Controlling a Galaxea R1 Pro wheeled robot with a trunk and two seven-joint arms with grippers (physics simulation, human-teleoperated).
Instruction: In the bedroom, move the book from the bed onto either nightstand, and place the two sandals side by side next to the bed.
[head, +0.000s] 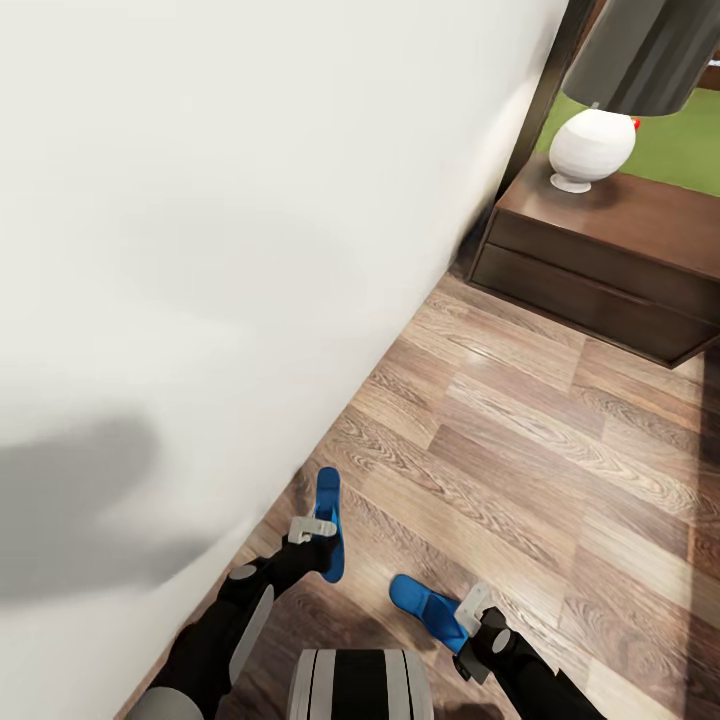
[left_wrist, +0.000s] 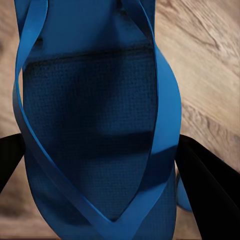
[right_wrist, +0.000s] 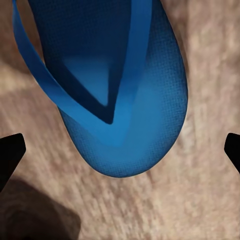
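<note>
Both grippers, left (head: 318, 528) clamping one sandal (head: 329, 520), right (head: 470, 620) open over the other (head: 425, 607), should align them parallel beside the bed (head: 200, 250).

Under me the wood-plank floor (head: 520, 440) runs beside the pale grey bed (head: 200, 250). 2 blue sandals lie near that bed: one sandal (head: 329, 520) close along its edge, the other sandal (head: 425, 608) a little apart, angled. A dark nightstand (head: 600, 260) also stands on the planks, bearing a white lamp (head: 592, 145).

Wood-plank floor (head: 520, 440), white lamp (head: 592, 145)
</note>
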